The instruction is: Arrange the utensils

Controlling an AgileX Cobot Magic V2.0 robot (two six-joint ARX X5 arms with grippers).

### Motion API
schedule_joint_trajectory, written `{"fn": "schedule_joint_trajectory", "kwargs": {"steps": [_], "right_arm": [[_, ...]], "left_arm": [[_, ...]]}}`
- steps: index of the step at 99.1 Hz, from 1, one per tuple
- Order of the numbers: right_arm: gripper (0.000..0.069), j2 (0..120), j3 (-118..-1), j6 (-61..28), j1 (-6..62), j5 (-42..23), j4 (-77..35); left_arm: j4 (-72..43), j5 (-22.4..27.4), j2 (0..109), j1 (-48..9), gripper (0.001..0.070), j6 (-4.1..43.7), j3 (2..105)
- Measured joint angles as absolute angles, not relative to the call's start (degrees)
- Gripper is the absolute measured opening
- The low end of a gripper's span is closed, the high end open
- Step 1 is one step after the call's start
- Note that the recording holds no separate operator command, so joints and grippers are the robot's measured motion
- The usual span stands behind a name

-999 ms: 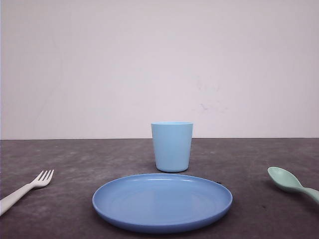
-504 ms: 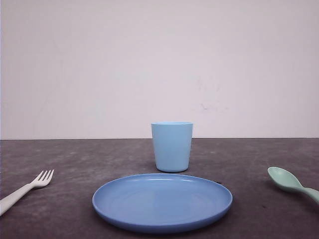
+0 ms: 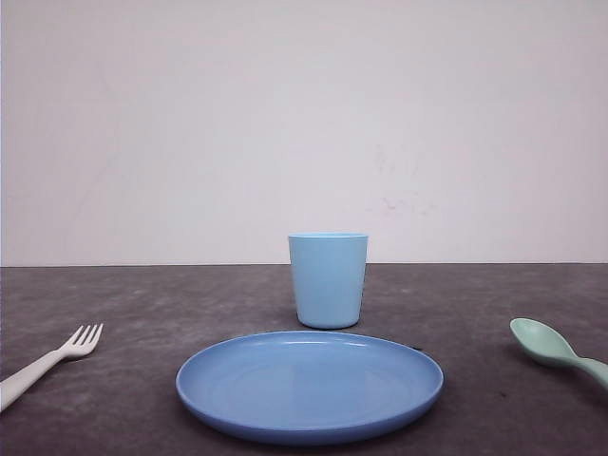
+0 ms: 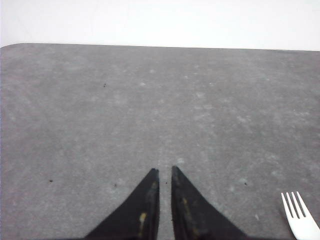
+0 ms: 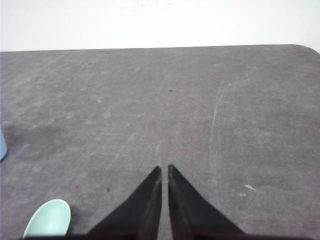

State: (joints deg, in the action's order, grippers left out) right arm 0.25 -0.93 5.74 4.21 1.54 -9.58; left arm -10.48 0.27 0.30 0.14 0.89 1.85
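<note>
Fork (image 3: 49, 359) left of plate (image 3: 309, 385), spoon (image 3: 556, 348) right, untouched on table; left gripper (image 4: 165, 172) and right gripper (image 5: 164, 170) both closed, holding nothing.

The plate (image 3: 309, 387) sat at the table's (image 3: 142, 313) front edge, cup (image 3: 328, 279) behind, fork (image 3: 47, 364) left, spoon (image 3: 554, 350) right.

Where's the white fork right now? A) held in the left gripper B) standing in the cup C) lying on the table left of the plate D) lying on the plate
C: the fork lies flat on the table, left of the plate and apart from it.
</note>
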Motion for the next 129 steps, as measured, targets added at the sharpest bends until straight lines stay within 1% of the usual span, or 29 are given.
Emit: {"fn": "schedule_joint_trajectory", "kwargs": {"steps": [53, 60, 71, 83, 97, 105, 117, 129], "right_arm": [[0.0024, 0.3, -0.9, 5.8, 4.2, 1.6, -9.9], [0.0024, 0.3, -0.9, 6.1, 4.2, 1.9, -9.9], [0.0022, 0.3, -1.0, 8.5, 4.2, 4.9, -9.6], [0.0008, 0.3, -2.4, 13.3, 4.2, 7.8, -10.3], [0.0007, 0.9, -9.9, 18.2, 4.2, 10.0, -11.1], [0.0007, 2.3, -16.2, 19.6, 4.2, 10.0, -13.8], [0.0007, 7.2, -25.0, 19.8, 4.2, 9.9, -19.9], [0.0007, 13.4, -33.9, 18.4, 4.2, 10.3, -25.6]], "left_arm": [[-10.5, 0.4, 0.3, 0.1, 0.0018, 1.2, 1.8], [-10.5, 1.3, 0.3, 0.1, 0.0018, 3.2, 1.8], [-10.4, 2.7, 0.3, 0.1, 0.0018, 8.2, 1.8], [-10.1, 6.6, 0.3, 0.1, 0.0018, 12.8, 2.0], [-9.3, 12.1, 0.4, 0.1, 0.0018, 19.3, 5.4], [-8.8, 13.6, 0.5, 0.1, 0.0018, 22.0, 10.5], [-9.8, 13.7, 2.3, 0.1, 0.0018, 22.5, 17.9], [-15.7, 13.7, 6.9, 0.1, 0.0018, 21.5, 25.3]]}}
